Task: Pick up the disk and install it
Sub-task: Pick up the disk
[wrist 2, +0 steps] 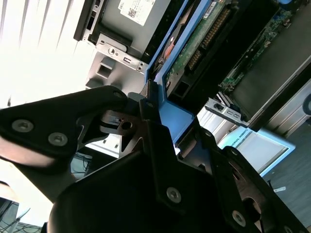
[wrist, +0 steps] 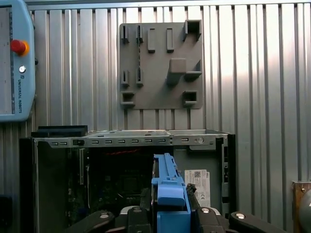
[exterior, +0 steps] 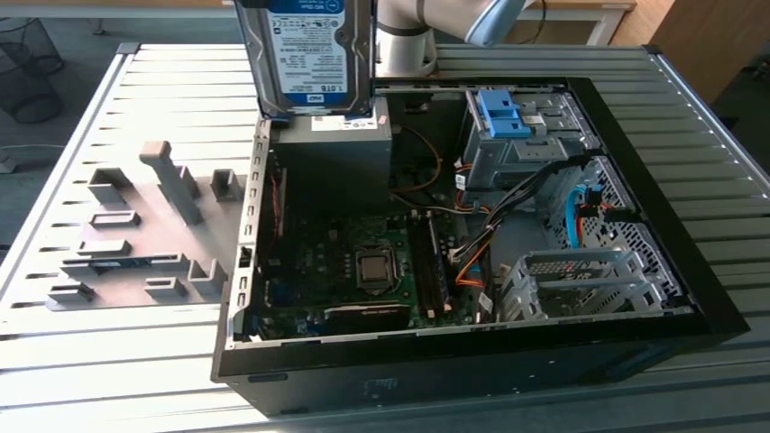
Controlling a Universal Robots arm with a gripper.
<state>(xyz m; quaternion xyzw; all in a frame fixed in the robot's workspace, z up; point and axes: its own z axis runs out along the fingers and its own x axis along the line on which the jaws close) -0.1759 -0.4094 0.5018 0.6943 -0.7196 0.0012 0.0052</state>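
Our black gripper (wrist: pixel 169 214) grasps the silver, blue-framed disk (exterior: pixel 307 54) above the open black computer case (exterior: pixel 481 379); we judge a firm, square hold essential.

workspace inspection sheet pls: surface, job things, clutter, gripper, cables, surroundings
surface: slatted metal table with an open case lying on it
job's things: disk upright, raised over the case
clutter: grey plate with fixture blocks, on the table beside the case
grippers: gripper shut on the disk
cables: orange and black cables inside the case
surroundings: pendant near the case; wire bin on the floor
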